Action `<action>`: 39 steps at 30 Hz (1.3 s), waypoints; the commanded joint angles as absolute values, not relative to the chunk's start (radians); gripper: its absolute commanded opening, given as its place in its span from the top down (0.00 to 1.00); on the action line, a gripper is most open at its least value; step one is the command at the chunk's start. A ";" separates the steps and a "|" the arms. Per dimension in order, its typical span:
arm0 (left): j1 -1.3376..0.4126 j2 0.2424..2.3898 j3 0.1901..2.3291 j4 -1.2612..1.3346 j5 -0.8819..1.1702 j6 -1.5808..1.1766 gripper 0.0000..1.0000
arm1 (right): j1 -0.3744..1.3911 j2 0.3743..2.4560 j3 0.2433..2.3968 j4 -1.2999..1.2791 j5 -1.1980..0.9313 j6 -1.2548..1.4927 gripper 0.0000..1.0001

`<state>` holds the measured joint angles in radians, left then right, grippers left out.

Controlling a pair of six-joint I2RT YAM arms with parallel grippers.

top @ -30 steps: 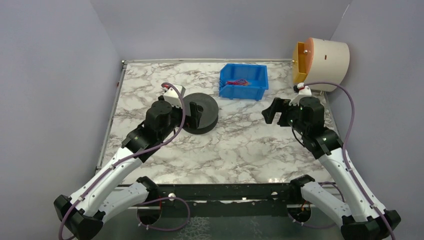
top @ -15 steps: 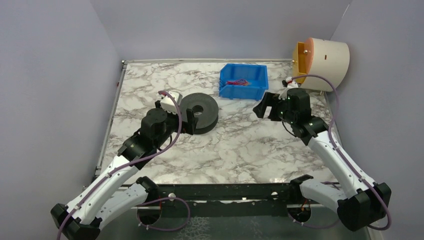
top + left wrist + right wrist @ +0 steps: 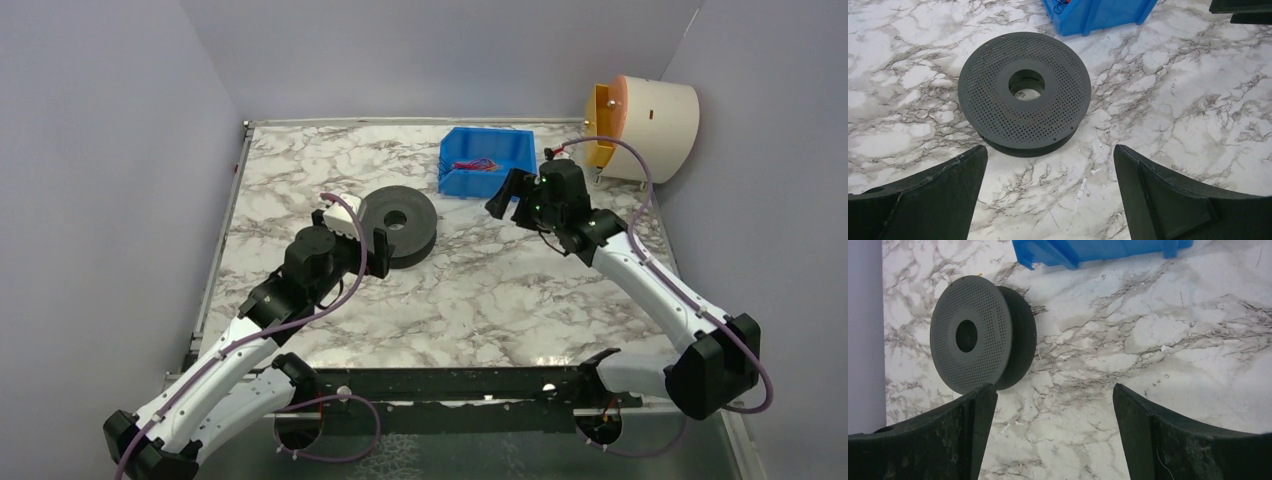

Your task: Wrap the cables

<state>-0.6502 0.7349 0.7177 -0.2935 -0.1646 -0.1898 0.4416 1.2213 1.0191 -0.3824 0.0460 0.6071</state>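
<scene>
The cables (image 3: 478,164) are a small tangle of thin red wires lying in the blue bin (image 3: 487,175); a bit of them (image 3: 1060,5) shows at the top edge of the left wrist view. A black perforated spool (image 3: 398,225) lies flat on the marble table (image 3: 480,290). My left gripper (image 3: 377,250) hangs open just near-left of the spool (image 3: 1024,92), holding nothing (image 3: 1050,152). My right gripper (image 3: 505,192) is open and empty by the bin's near right corner, facing the spool (image 3: 978,332), with only bare table between its fingers (image 3: 1054,390).
A cream drum with an orange side plate (image 3: 645,125) stands off the table's far right corner. Grey walls close in the left, back and right. The bin's front wall (image 3: 1098,250) lies just beyond the right gripper. A metal rail (image 3: 450,385) runs along the near edge.
My right arm has swung left and forward, from the right edge to the bin's near corner. My left gripper has barely moved, staying just near-left of the spool.
</scene>
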 commanded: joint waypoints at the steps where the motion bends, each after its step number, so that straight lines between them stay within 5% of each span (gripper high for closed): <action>1: -0.653 0.724 0.691 -0.257 -0.161 -0.152 0.01 | 0.497 1.291 1.103 -0.384 0.198 0.690 0.09; 22: -0.652 0.687 0.684 -0.259 -0.201 -0.117 0.01 | 0.583 1.831 1.660 -0.710 0.545 1.151 0.10; 39: -0.652 0.664 0.685 -0.263 -0.183 -0.120 0.01 | 0.549 2.118 1.946 -0.857 0.544 1.423 0.14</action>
<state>-0.6502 0.6857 0.6876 -0.2787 -0.1833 -0.1291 0.5713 2.0804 1.8938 -0.7918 0.5045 1.3319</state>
